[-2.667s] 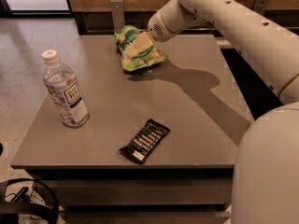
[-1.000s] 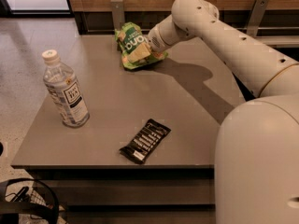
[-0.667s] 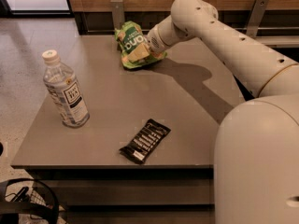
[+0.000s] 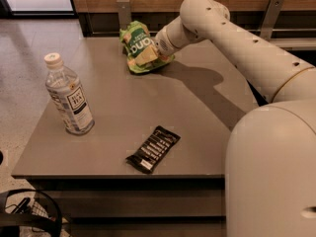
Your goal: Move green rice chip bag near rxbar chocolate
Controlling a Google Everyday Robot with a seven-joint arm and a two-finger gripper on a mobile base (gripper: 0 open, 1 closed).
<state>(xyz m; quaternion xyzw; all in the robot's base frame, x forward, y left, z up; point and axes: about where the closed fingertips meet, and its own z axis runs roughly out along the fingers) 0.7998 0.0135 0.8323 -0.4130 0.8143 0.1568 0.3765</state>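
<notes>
The green rice chip bag [image 4: 139,47] lies crumpled at the far edge of the grey table [image 4: 113,107], its white lettering facing the camera. My gripper [image 4: 154,52] is pressed against the bag's right side, at the end of the white arm [image 4: 232,33] reaching in from the right. The bag and the wrist hide the gripper's tip. The rxbar chocolate [image 4: 153,148], a small flat black wrapper with white text, lies near the table's front edge, far from the bag.
A clear water bottle [image 4: 68,96] with a white cap stands upright on the left of the table. A wooden wall and metal brackets [image 4: 123,9] run behind the table's far edge. The robot's white body [image 4: 271,172] fills the lower right.
The arm has come down onto the bag since the earliest frame, and the bag has turned so its lettering shows. Almost nothing differs over the last second.
</notes>
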